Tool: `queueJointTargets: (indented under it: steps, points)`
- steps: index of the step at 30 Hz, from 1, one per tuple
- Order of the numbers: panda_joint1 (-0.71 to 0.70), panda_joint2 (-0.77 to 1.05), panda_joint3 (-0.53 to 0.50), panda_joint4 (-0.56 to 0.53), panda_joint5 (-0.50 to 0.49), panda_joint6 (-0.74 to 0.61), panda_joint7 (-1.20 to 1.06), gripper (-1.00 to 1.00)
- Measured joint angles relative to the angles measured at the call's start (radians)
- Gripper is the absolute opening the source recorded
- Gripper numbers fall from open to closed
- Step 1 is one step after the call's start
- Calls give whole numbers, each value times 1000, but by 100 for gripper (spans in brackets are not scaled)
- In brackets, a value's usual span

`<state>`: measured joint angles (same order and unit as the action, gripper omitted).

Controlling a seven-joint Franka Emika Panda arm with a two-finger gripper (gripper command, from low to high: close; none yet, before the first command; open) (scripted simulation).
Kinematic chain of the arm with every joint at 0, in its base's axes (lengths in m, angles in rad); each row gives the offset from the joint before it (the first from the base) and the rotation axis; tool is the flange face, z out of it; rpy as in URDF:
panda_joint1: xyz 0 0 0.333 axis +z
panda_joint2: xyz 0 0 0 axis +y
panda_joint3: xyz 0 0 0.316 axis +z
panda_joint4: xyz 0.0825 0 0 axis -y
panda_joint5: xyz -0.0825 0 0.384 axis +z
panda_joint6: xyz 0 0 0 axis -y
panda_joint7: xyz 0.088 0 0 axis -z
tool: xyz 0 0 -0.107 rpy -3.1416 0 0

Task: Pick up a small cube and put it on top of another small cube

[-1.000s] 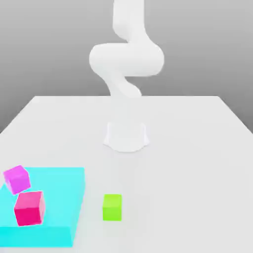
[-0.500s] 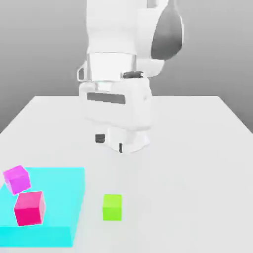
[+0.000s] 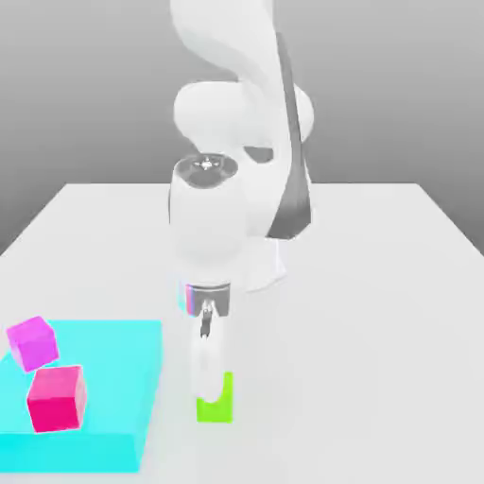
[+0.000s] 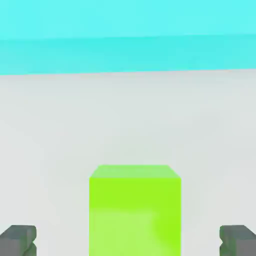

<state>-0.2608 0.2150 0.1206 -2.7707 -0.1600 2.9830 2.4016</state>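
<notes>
We're seeing the arm (image 3: 210,222) reaching fwd & down now, vs. 1 sec ago, when it was stretched up out of the top of the picture w/ no hand in sight. Half a sec ago the gripper (image 4: 128,242) was hanging near the base, well apart from the green cube (image 3: 216,410); now we're having it right at the cube, partly hiding the cube's top in the ext. view.
</notes>
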Motion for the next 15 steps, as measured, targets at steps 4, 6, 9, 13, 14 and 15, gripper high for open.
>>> queueJointTargets:
  steps: [4, 6, 9, 13, 14, 15]
  points:
    - [45, 69, -50, 13, -25, 56, 21, -100]
    - [45, 69, -50, 13, -25, 58, 21, -100]
    - [51, 75, -57, 14, -26, 64, 23, -100]
    - [11, -45, 1, -10, 48, -32, -35, -100]
    - [6, -80, 13, -17, 75, -61, -54, -100]
    - [4, -117, 21, -24, 100, -89, -72, -100]
